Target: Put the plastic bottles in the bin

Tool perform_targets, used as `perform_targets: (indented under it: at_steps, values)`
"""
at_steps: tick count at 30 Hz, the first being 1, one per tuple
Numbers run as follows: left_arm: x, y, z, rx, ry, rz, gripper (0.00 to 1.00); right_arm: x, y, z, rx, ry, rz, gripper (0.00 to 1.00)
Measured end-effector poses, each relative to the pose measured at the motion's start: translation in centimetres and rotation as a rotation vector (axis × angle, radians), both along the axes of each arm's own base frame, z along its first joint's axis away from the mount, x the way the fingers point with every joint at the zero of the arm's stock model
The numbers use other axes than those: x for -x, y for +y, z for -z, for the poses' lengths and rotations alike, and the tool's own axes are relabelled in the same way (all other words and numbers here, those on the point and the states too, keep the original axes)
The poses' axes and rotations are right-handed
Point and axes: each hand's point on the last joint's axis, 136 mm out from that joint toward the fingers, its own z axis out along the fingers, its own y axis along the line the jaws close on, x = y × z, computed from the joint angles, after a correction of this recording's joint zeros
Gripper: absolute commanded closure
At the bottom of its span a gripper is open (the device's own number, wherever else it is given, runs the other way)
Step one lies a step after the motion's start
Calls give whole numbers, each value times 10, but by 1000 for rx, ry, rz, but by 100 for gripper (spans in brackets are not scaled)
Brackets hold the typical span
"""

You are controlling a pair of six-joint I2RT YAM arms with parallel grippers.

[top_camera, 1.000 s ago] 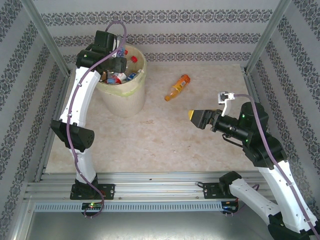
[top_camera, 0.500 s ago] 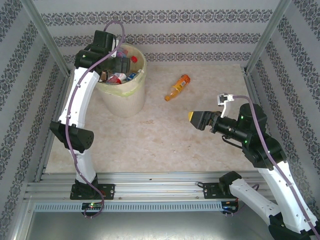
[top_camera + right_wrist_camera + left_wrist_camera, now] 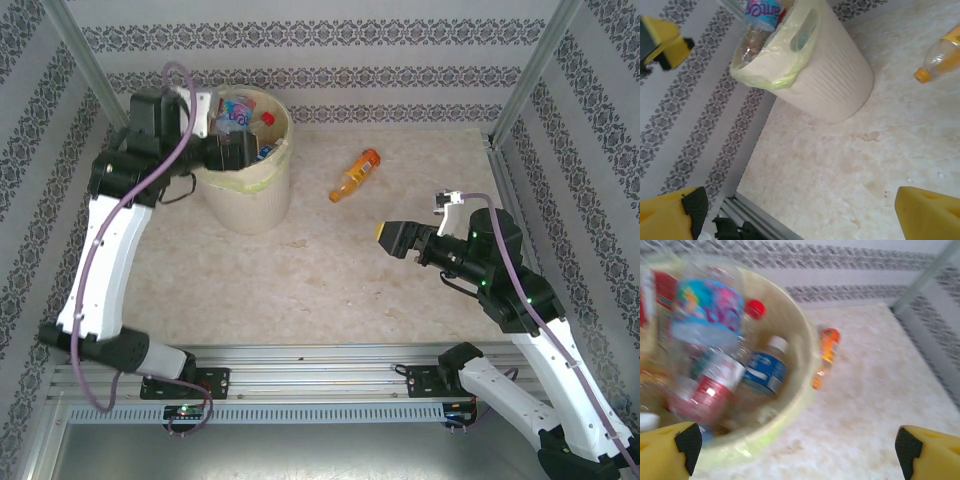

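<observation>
One orange bottle (image 3: pixel 356 175) out on the surface (image 3: pixel 300 290) in the overhead view, lying on its side to the right of the bin (image 3: pixel 255 200) and well apart from it. Bin upright at the far left of the surface, several plastic bottles (image 3: pixel 243 112) piled inside. Left pincer (image 3: pixel 232 150) over the bin's near-left rim; right pincer (image 3: pixel 392 237) above bare surface at the right, nearer than the orange bottle and apart from it. From the left wrist, blurred: left fingertips (image 3: pixel 667 450) spread to the lower corners, released, nothing between them; inside the bin a blue-labelled bottle (image 3: pixel 765 372) with a white cap, a red-labelled bottle (image 3: pixel 707 390) beside it, a blue-and-pink-labelled bottle (image 3: pixel 705 310) on top; orange bottle on the surface just past the rim. From the right wrist: right fingertips (image 3: pixel 925 212) likewise wide apart, released and empty; bin's cream wall and handle slot (image 3: pixel 802 30) ahead, blue-and-pink-labelled bottle poking above the rim, orange bottle at the right edge.
</observation>
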Motion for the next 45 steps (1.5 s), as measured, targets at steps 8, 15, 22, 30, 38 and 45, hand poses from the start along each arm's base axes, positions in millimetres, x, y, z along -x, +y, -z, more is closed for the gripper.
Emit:
perform_targets:
  at_steps: [8,15,22,30,38,45]
  values:
    - [64,-38,58,193,43,143,0,-25,-8,29,67,88,108,5]
    - [97,-77,103,270,87,236,0,-55,-20,70,174,209,219,5]
    - [106,-104,152,281,153,252,0,-96,-13,121,232,344,252,4]
    - [114,-123,188,241,194,263,0,-153,1,174,270,448,269,2]
    - [114,-124,216,268,236,226,0,-224,7,208,233,504,328,2]
    - [112,-126,219,284,242,218,0,-273,24,228,198,535,345,2]
